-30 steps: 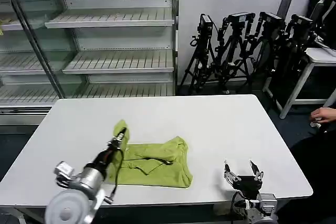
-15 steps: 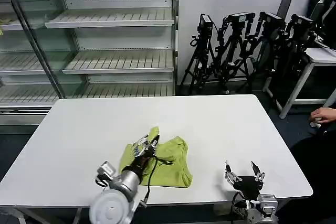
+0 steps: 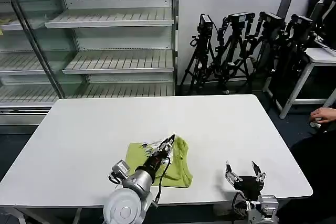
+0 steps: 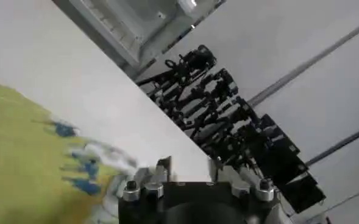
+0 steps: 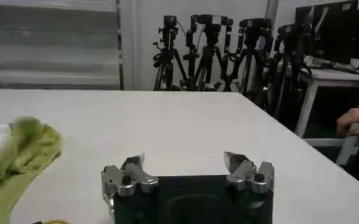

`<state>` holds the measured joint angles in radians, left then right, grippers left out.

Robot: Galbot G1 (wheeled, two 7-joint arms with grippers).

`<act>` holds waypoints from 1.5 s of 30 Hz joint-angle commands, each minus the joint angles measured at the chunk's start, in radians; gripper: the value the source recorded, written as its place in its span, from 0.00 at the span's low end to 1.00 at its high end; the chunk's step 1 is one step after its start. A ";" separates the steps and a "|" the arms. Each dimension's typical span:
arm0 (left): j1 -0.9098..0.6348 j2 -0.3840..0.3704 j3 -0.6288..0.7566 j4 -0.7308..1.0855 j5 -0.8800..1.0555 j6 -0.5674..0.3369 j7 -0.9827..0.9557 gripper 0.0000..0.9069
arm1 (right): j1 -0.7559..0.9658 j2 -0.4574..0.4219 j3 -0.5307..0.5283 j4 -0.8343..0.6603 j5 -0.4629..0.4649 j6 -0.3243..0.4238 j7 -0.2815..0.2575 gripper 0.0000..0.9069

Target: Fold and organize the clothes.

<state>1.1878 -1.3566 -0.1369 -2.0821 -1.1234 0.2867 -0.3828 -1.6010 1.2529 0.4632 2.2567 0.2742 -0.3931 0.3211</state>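
Head view: the shirt (image 3: 178, 163) lies bunched on the white counter (image 3: 94, 129), near its front edge. The left gripper (image 3: 167, 144) sits over it, jaws open and empty. The right gripper (image 3: 244, 173) waits at the front right, jaws spread and empty.

Left wrist view: shirt (image 4: 21, 158) shows print side up.

Right wrist view: shirt (image 5: 21, 152) lies crumpled, well apart from the right gripper (image 5: 185, 163). Folding looks partway done; neatening is left.

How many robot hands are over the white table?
2. The left gripper is over the T-shirt, open and empty. The right gripper waits open at the table's near right edge.
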 commanded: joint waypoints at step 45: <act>0.168 0.149 -0.208 -0.025 0.259 0.083 0.081 1.00 | -0.002 -0.021 0.018 0.024 0.046 -0.016 0.002 1.00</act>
<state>1.3476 -1.2127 -0.3313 -2.0806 -0.8778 0.3644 -0.3093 -1.5991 1.2323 0.4755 2.2757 0.3143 -0.4082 0.3221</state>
